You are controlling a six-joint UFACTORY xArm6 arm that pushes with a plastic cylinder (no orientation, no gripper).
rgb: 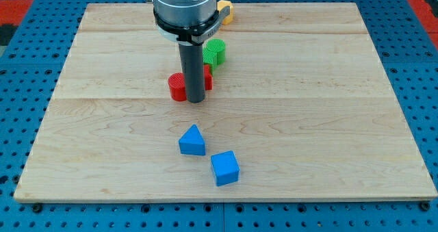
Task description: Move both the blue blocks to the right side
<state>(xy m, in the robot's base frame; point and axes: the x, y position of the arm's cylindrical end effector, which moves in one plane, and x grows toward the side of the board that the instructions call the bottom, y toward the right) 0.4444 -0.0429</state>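
Observation:
A blue triangular block [192, 141] lies below the board's middle. A blue cube [224, 168] sits just below and to its right, near the view's bottom edge of the board. My tip [196, 100] stands above both blue blocks, about a block's length up from the triangular one and not touching it. The rod rises to the arm's grey body at the view's top.
A red block [178, 87] sits right beside the tip on its left; another red piece [207, 78] shows behind the rod. A green block [214, 53] lies up and right of the rod. A yellow block [226, 11] is at the top edge. The wooden board [328, 122] rests on a blue pegboard.

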